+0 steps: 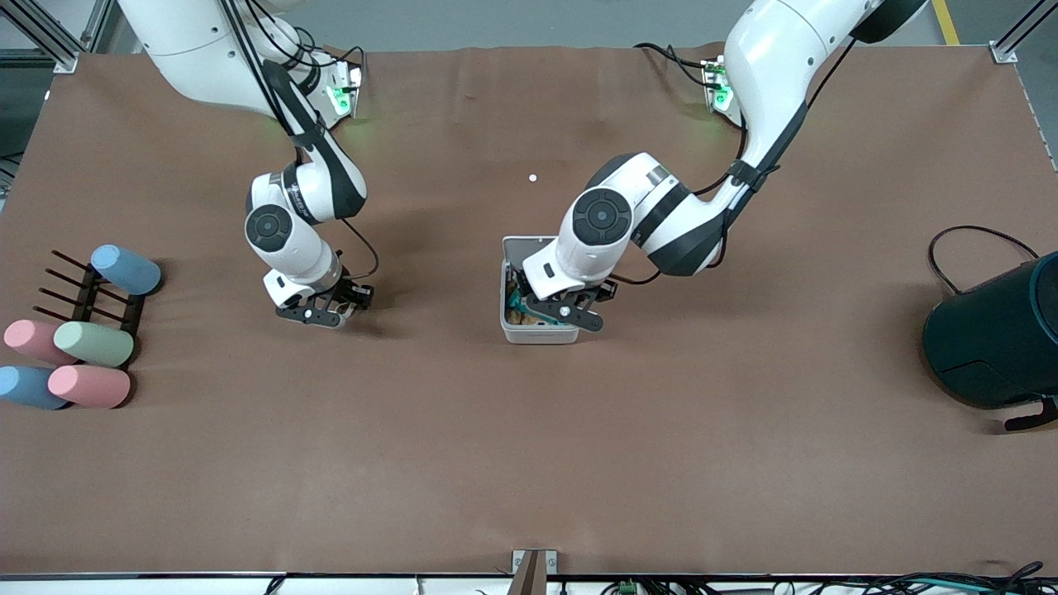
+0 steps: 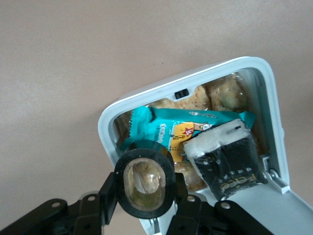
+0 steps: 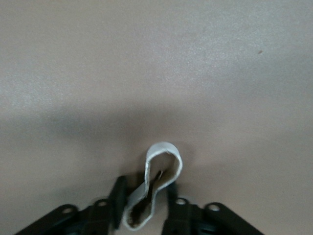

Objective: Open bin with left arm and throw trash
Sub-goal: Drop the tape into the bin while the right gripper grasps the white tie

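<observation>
A brown worktop [image 1: 529, 463] carries the scene, with a dark teal cylinder [image 1: 996, 339] at the left arm's end and a black rack [image 1: 99, 297] with pastel rolls [image 1: 91, 364] at the right arm's end. Near the middle stands the small white bin [image 1: 537, 335], lid open, with the left tool [image 1: 566, 314] over it. From the front the arm hides most of the bin's inside. The left wrist view shows it: a teal snack wrapper [image 2: 186, 127], a black printed packet [image 2: 230, 164] and pale brown pieces below them. That view also shows the left tool [image 2: 146, 196] closed on a black tape roll [image 2: 145, 182], which it holds above the bin's [image 2: 274, 93] opening. The right tool [image 1: 322, 310] hangs low over bare worktop, toward the right arm's end from the bin. The right wrist view shows its load: the right tool [image 3: 144, 205] pinches a pale squashed tube [image 3: 159, 169], narrow, over the cloth.
</observation>
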Available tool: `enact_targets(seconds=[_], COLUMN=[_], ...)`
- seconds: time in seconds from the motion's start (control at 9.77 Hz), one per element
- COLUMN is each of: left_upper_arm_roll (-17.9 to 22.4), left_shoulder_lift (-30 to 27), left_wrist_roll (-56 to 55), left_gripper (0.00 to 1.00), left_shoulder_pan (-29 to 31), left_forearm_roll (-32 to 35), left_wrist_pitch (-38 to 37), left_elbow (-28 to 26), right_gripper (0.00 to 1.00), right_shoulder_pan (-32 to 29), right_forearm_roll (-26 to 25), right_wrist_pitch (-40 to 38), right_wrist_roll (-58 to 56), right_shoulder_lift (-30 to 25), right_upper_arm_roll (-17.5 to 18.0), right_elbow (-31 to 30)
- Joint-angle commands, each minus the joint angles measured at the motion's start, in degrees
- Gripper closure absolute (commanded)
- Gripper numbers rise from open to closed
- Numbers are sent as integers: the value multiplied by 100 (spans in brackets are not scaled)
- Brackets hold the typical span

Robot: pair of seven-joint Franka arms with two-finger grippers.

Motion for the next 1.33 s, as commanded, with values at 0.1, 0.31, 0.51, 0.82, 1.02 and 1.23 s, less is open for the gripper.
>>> enact_targets(seconds=[0.1,0.31,0.51,0.82,1.02,1.23], left_upper_arm_roll=[39,48,39,39,-22,-23], left_shoulder_lift=[155,181,155,-125,-546,-1012], left_wrist_roll=[-367,-386,-378,-360,-298,-290], left_gripper=[70,50,0,0,0,0], left_shoulder_pan=[-161,-188,-136,162,715,1338], left_forearm_roll=[178,283,414,354,327,-30], left_wrist_pitch=[-20,-20,-20,-125,-581,-732], left_elbow=[152,152,152,169,187,178], right_gripper=[100,100,100,100,100,100], right_shoulder_pan=[49,84,242,1004,1454,2050], right_forearm_roll=[91,83,65,65,100,100], right_wrist_pitch=[-144,-696,-1528,-3218,-3247,-3239], right_wrist_roll=[-43,-35,-52,18,1,296], right_shoulder_lift=[-32,-102,-434,-454,-262,246], right_upper_arm_roll=[31,40,49,49,49,49], right_elbow=[120,418,935,2805,3554,4134])
